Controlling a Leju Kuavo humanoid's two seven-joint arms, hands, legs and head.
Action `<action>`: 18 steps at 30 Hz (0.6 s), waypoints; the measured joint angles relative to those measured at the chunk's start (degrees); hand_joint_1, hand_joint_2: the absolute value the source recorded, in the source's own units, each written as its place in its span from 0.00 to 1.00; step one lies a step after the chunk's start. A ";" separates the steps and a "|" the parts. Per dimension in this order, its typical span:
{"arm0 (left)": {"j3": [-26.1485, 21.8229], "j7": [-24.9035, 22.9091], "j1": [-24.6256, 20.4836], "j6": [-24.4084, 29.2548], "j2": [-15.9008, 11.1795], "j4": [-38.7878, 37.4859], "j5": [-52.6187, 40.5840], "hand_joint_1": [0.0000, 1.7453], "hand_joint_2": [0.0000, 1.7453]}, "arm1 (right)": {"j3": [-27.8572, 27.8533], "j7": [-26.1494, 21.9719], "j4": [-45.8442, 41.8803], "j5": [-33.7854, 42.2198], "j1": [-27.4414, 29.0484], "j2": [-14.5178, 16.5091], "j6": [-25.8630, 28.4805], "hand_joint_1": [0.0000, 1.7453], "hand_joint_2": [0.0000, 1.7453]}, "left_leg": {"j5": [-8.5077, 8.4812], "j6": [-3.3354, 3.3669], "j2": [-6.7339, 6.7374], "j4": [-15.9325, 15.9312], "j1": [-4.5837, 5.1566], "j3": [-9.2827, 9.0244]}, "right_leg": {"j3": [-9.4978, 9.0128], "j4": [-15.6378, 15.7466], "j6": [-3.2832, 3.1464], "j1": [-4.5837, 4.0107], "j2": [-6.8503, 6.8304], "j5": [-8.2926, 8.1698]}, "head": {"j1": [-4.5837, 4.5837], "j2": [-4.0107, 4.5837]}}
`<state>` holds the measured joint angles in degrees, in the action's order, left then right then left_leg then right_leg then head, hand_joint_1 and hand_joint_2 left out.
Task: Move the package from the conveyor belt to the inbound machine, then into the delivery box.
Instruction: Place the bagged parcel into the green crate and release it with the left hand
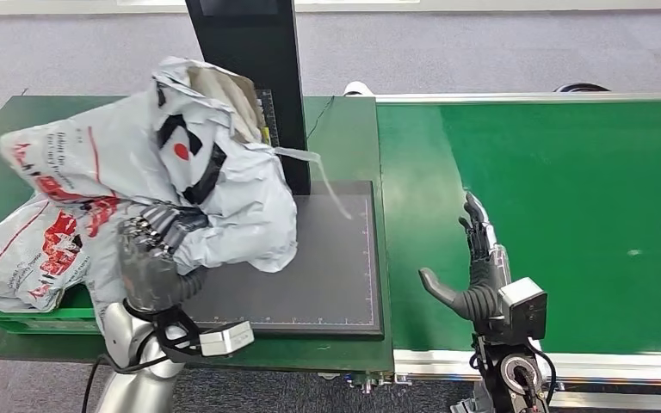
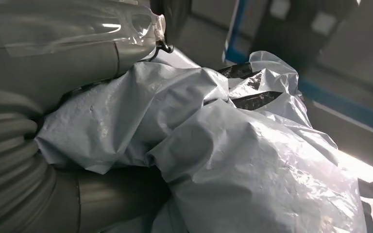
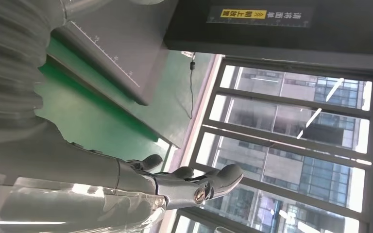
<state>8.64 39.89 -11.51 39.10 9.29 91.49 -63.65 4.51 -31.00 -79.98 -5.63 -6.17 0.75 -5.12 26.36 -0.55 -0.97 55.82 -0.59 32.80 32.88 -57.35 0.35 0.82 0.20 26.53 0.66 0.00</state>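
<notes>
Head view shows the left hand gripping a crumpled grey plastic package and holding it raised over the left part of the inbound machine's dark platform, in front of its black upright column. More printed bags lie piled to the left, over a green bin. On the right, the right hand hangs over the green conveyor belt, fingers spread and straight, holding nothing.
</notes>
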 joint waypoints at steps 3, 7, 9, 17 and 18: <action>-3.75 -0.46 -0.20 -0.24 -0.32 2.71 -0.73 1.00 1.00 | -0.10 -0.22 -0.19 0.00 0.56 -0.24 0.69 0.00 1.00 | 0.00 0.00 0.01 0.00 0.00 0.01 | 0.00 0.00 0.00 0.00 0.00 0.00 | -0.01 0.00; -9.18 -4.14 -2.00 -0.50 -1.54 2.75 -4.93 1.00 1.00 | -0.67 -0.36 -1.28 -0.01 1.95 -0.41 1.77 0.00 1.00 | 0.00 -0.01 -0.06 0.01 0.01 -0.01 | 0.09 0.01 0.02 0.01 0.00 0.02 | 0.02 0.00; -11.15 -11.33 -4.41 -0.70 -2.17 -1.48 -12.55 1.00 1.00 | -1.47 -0.42 -2.59 -0.05 3.26 -0.50 1.90 0.00 1.00 | -0.01 -0.01 -0.21 0.01 0.01 -0.01 | 0.05 0.01 0.02 0.02 -0.11 0.03 | -0.01 0.00; -10.54 -38.13 -15.14 -10.70 -8.86 -21.71 -20.06 1.00 1.00 | -4.60 0.19 -7.31 -1.50 6.85 -0.20 0.14 0.00 1.00 | -0.03 -0.03 0.19 0.01 0.00 -0.04 | 0.06 -0.01 -0.10 0.00 0.22 -0.09 | -0.01 0.00; -10.43 -40.63 -16.12 -12.98 -9.63 -24.10 -20.60 1.00 1.00 | -4.77 0.22 -7.42 -1.75 6.87 -0.16 -0.21 0.00 1.00 | -0.03 -0.03 0.24 0.00 0.00 -0.03 | 0.07 -0.01 -0.10 0.00 0.28 -0.09 | -0.02 0.00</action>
<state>-1.79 -0.74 -27.64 26.12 -0.34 67.39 -84.25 -0.26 -30.78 -87.40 -7.38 0.71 0.59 -5.32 26.33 -0.58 -0.73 55.82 -0.59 32.76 32.94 -57.36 0.25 0.81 0.48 26.44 0.63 0.00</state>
